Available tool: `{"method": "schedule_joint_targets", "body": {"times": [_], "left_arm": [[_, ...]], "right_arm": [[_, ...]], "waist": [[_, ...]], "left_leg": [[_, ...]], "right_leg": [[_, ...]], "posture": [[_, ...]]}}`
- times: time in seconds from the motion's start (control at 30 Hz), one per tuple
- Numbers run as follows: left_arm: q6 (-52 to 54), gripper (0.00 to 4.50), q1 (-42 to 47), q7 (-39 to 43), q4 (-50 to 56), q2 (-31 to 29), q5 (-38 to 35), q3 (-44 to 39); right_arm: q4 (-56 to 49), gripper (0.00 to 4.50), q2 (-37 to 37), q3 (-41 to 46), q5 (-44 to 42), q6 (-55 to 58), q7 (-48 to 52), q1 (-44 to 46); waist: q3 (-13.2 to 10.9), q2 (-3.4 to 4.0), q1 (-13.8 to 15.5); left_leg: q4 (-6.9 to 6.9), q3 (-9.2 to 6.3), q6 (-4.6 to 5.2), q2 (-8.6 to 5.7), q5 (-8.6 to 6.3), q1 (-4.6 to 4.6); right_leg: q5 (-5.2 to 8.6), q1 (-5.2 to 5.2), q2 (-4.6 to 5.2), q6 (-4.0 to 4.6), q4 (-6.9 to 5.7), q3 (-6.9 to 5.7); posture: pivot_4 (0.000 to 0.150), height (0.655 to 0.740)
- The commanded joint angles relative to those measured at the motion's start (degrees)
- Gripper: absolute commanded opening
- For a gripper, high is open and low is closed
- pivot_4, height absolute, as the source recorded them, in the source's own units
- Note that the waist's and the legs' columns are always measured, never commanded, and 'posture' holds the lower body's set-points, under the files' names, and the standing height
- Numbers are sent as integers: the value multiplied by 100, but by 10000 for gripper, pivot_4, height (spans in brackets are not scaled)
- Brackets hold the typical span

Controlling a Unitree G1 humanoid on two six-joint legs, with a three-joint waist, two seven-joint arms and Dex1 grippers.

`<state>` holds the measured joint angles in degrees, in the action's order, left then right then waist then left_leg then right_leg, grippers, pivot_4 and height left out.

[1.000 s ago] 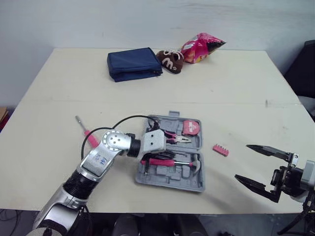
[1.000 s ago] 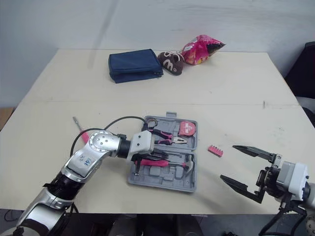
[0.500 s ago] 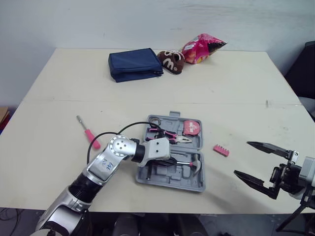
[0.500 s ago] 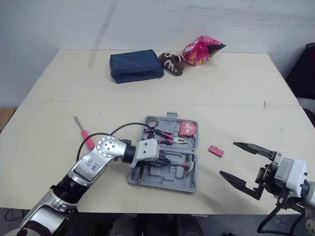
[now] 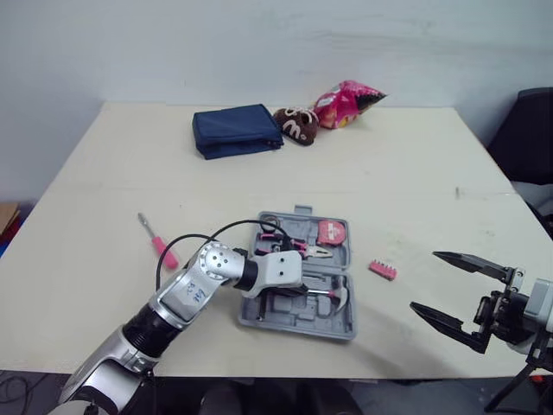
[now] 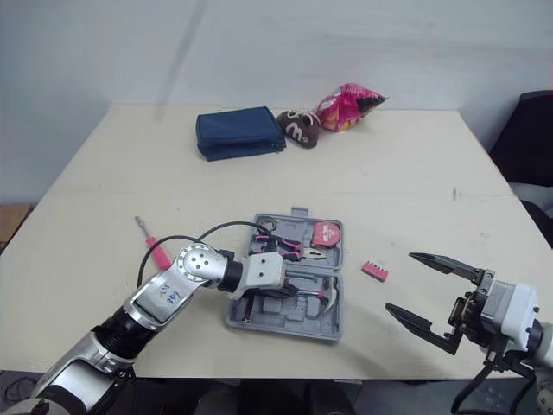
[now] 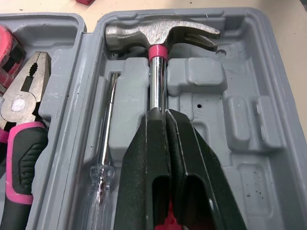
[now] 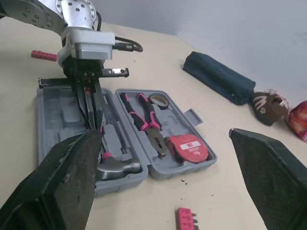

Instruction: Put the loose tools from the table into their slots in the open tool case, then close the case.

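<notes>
The grey tool case [image 5: 346,324] lies open near the table's front edge. In it are a hammer [image 7: 160,36], pliers [image 7: 24,91], a clear-handled screwdriver [image 7: 106,143] and a red tape measure [image 5: 332,232]. My left gripper [image 7: 162,115] is shut, its fingers pressed together and lying on the hammer's shaft, with the pink grip under them. A pink screwdriver [image 5: 157,242] lies on the table to the left of the case. A pink bit holder [image 5: 383,270] lies to its right. My right gripper [image 5: 423,280] hangs open beyond the bit holder, at the front right.
At the table's far side sit a blue pouch [image 5: 238,130], a brown soft toy [image 5: 295,124] and a pink snack bag [image 5: 346,102]. A black chair [image 5: 523,138] stands past the right edge. A black cable [image 5: 216,235] loops from my left wrist.
The camera view has shifted. My left gripper has come down over the case's front half, onto the hammer's handle. The right gripper has stayed open in place.
</notes>
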<state>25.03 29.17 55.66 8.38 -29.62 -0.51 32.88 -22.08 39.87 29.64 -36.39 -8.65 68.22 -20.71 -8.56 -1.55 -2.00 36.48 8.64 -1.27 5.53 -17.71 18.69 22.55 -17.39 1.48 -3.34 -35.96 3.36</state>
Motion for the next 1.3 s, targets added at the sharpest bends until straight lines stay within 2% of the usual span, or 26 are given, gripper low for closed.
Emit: {"method": "schedule_joint_targets", "body": {"times": [0.03,0.17,0.27,0.4,0.5,0.57,0.6,0.67,0.7,0.77,1.0,1.07,1.2,1.3], "left_arm": [[822,489,-318,41,-766,-191,634,688],[1085,489,-270,48,-891,-186,787,963],[823,489,-338,-37,-767,-108,560,713],[-1047,489,-626,151,-357,-27,-244,-333],[-1586,489,-793,203,-137,-8,-725,-1030],[-2109,489,-1007,466,167,-72,-1281,-1566],[-2253,489,-1164,493,330,-176,-1462,-1870],[-2246,489,-1457,548,657,-325,-1928,-2407],[-2017,2737,-1609,437,810,-396,-2216,-2747],[-1793,8610,-1819,273,969,-505,-2551,-3279],[-1583,36677,-3134,78,756,-1251,-2845,-5253],[-1634,44762,-3617,124,177,-1598,-2655,-6068],[-1987,44762,-4258,158,-1225,-2002,-2513,-7459],[-2267,44762,-4631,286,-2223,-2211,-2413,-8001]], "right_arm": [[-54,45000,-49,54,-18,-102,-25,8],[-93,45000,-65,-10,10,-92,-90,55],[-124,45000,-64,-25,18,-80,-119,67],[11,45000,-15,105,-29,-129,-20,26],[236,45000,9,292,-99,-226,187,-56],[354,45000,3,391,-133,-301,322,-127],[413,45000,1,425,-139,-332,377,-155],[479,45000,1,471,-142,-368,448,-189],[501,45000,8,493,-134,-385,468,-200],[550,45000,21,538,-127,-411,494,-218],[1358,45000,178,1012,-87,-755,911,-273],[1952,45000,263,1178,-13,-1023,1147,-229],[3090,45000,486,1353,91,-1455,1532,-66],[3836,45000,676,1425,148,-1729,1747,91]], "waist": [[39,-5,-1],[85,-3,23],[96,3,11],[83,20,0],[51,30,21],[37,40,41],[27,50,48],[15,58,44],[6,63,46],[-25,72,42],[-114,37,-9],[-130,21,-16],[-162,-11,-80],[-173,-3,-123]], "left_leg": [[-32,5,0,-10,9,-13],[-45,-2,10,-10,18,-49],[-57,-5,-7,-7,7,-76],[-74,-4,-6,-9,5,-70],[-84,-1,7,-8,20,-6],[-73,-7,-3,-5,26,43],[-52,-6,-39,0,46,90],[-40,-5,-42,0,42,143],[-41,-1,-44,0,41,172],[-37,-1,-44,-1,36,175],[-37,1,-45,-7,36,158],[-37,0,-44,-9,35,155],[-43,2,-43,-8,31,153],[-43,11,-36,-9,11,154]], "right_leg": [[-2,6,7,2,11,3],[4,39,7,13,20,2],[6,71,9,17,40,1],[6,66,19,17,54,0],[10,-11,15,24,42,-4],[-34,-82,2,-59,31,-12],[-31,-134,-2,-63,19,-12],[-21,-190,-3,-75,12,-11],[-17,-224,-4,-81,7,-9],[-10,-228,-5,-91,7,-9],[-10,-214,-4,-94,1,-4],[-11,-211,-1,-93,2,-5],[-7,-214,1,-80,4,-9],[0,-214,10,-69,7,-12]], "posture": [[1500,7400],[1500,7400],[1500,7400],[1500,7400],[1500,7400],[1500,7400],[1500,7400],[1500,7400],[1500,7400],[1500,7400],[1500,7400],[1500,7400],[1500,7400],[1500,7400]]}}
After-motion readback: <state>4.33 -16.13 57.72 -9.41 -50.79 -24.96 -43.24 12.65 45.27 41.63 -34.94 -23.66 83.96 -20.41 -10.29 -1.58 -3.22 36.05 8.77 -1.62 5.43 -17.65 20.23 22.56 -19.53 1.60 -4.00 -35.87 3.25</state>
